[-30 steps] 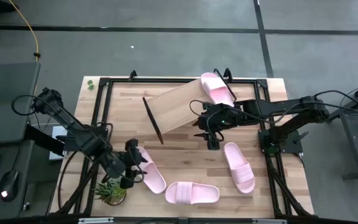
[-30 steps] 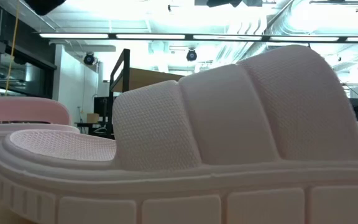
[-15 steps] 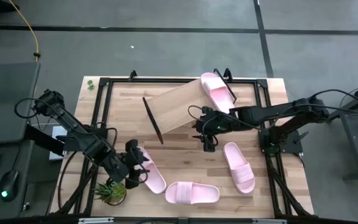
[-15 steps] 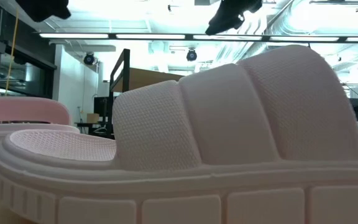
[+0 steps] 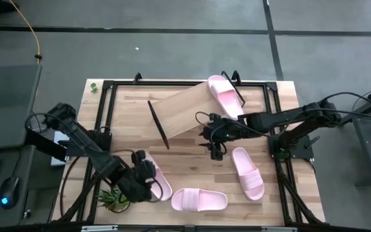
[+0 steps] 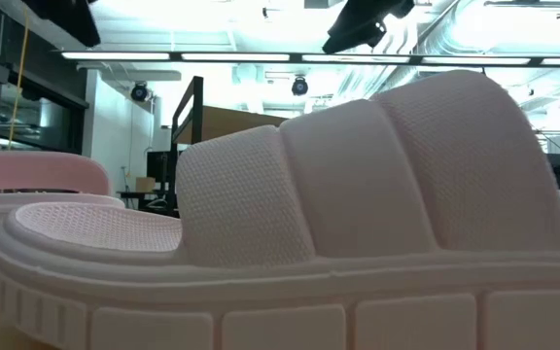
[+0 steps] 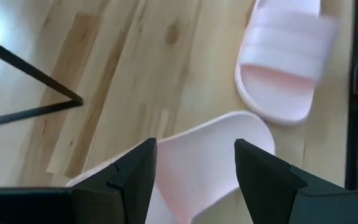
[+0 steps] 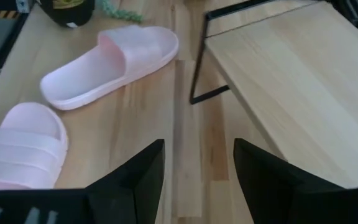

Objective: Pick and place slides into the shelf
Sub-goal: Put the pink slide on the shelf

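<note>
One pink slide (image 5: 224,95) lies on the far right end of the slanted wooden shelf (image 5: 182,111). Three more slides rest flat on their soles on the table: at the left (image 5: 160,182), by the near edge (image 5: 199,201) and at the right (image 5: 248,173). My left gripper (image 5: 148,182) hangs open over the left slide. In the left wrist view (image 7: 194,149) its fingers stand above that slide's open end (image 7: 210,155). My right gripper (image 5: 215,152) is open over bare table in front of the shelf, with nothing between its fingers (image 8: 199,146).
A small potted plant (image 5: 114,200) stands at the near left, close to my left arm. The shelf's thin black frame (image 8: 197,62) stands on the table ahead of my right gripper. In the low view the near slide (image 6: 309,224) fills the picture.
My left gripper has gone a little down, turning somewhat, and now hangs over the left slide. My right gripper has sunk toward the table in front of the shelf. No slide has moved.
</note>
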